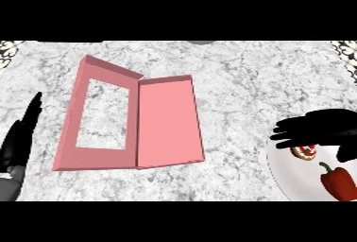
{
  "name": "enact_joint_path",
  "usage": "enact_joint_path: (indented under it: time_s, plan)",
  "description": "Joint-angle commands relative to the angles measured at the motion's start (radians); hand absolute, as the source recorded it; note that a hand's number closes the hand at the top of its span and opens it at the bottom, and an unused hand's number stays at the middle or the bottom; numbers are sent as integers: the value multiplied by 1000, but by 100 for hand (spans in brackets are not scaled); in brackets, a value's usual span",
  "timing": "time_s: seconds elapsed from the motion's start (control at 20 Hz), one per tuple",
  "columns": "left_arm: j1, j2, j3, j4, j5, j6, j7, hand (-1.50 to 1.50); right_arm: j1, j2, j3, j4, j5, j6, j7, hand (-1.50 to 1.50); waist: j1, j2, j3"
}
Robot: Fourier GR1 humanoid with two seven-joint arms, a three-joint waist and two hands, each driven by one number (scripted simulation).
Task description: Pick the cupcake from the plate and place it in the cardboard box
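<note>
A pink cardboard box (pixel 167 123) lies open in the middle of the marble counter, its windowed lid (pixel 73 123) folded out to the left. At the right edge sits a white plate (pixel 289 172). On it is a small cupcake (pixel 304 151) with red and white topping, partly hidden by my right hand (pixel 322 126). That hand hovers right over the cupcake with fingers spread toward the left and nothing held. My left hand (pixel 21 137) rests at the left edge, fingers straight and pointing up.
A red bell pepper (pixel 338 182) lies on the plate just below and right of the cupcake. Bare marble stretches between the box and the plate.
</note>
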Motion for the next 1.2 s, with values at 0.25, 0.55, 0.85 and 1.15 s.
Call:
enact_joint_path:
  time_s: [0.25, 0.55, 0.85, 1.15]
  plan:
    - [3, -7, 51, 0, -26, -26, -9, 0, -5, 99, 3, 107, 103, 21, -87, -150, -2, 0, 0]
    - [25, -48, 49, 15, -47, -26, -32, 0, 49, 139, -62, 94, 68, -124, -89, 150, -9, 0, 1]
    - [-7, -57, 45, -20, -76, -27, 33, 0, 29, 242, -135, 171, 61, -185, -77, 150, -5, 0, 1]
    - [12, -47, 73, -23, -78, -54, 6, 0, -51, 295, -270, 258, 1, -170, -26, 150, 9, 3, 1]
